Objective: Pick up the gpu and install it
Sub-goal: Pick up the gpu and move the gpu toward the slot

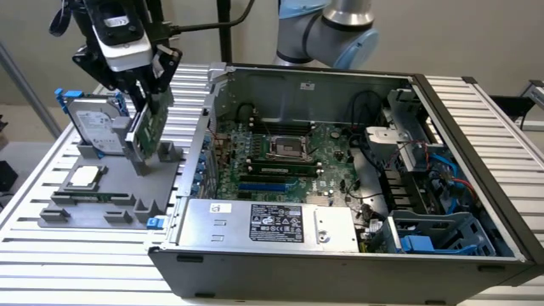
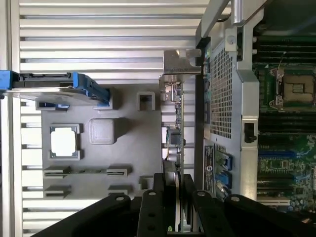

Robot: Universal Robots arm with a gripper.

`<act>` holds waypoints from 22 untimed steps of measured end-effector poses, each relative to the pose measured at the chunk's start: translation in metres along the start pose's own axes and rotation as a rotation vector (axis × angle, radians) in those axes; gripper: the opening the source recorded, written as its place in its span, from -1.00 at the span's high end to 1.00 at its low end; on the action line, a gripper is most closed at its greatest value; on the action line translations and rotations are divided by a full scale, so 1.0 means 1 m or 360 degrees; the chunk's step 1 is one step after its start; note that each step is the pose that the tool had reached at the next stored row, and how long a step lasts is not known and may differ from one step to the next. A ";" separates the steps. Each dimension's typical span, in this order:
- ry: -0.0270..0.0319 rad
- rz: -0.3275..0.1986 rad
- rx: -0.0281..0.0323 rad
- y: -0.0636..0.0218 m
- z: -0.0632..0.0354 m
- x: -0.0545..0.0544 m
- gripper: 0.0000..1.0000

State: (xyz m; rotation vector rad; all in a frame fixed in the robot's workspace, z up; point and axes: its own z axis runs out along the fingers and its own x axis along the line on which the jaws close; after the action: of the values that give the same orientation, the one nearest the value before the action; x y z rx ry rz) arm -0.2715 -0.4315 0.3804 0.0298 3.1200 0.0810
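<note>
1. slatted metal table (image 1: 476,115) carries all that i see; on it stands an open computer case (image 1: 340,274) and, at the exterior view's left of it, a grey holder tray (image 1: 93,220).
2. the jaws hang over the far part of this tray and are clenched on the gpu (image 1: 151,127), one on each face of the card.
3. in the wrist view the gpu (image 2: 174,143) appears edge-on between the two black fingers (image 2: 159,197), with its silver end bracket (image 2: 180,61) at the end away from them.
4. the gpu stands upright and shows its green face in the exterior view. it is outside the case, just beside the case's side wall, over the tray.
5. i cannot tell if its lower edge touches the tray or is a little off it.
6. a hard drive (image 1: 93,127) with blue rails stands upright on the tray, just beside the gpu on the side away from the case.
7. a small square cpu chip (image 1: 85,176) lies flat in its pocket on the tray.
8. inside the case i see the motherboard (image 1: 281,175) with its cpu socket (image 1: 285,148), and a silver power supply (image 1: 272,223) along the near wall.
</note>
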 end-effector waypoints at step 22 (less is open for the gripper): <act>0.00436 -0.0002 -0.00042 -0.0032 -0.0601 -0.090 0.47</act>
State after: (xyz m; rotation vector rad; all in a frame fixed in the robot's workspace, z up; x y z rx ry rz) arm -0.1831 -0.4395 0.4421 0.0264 3.1472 0.0863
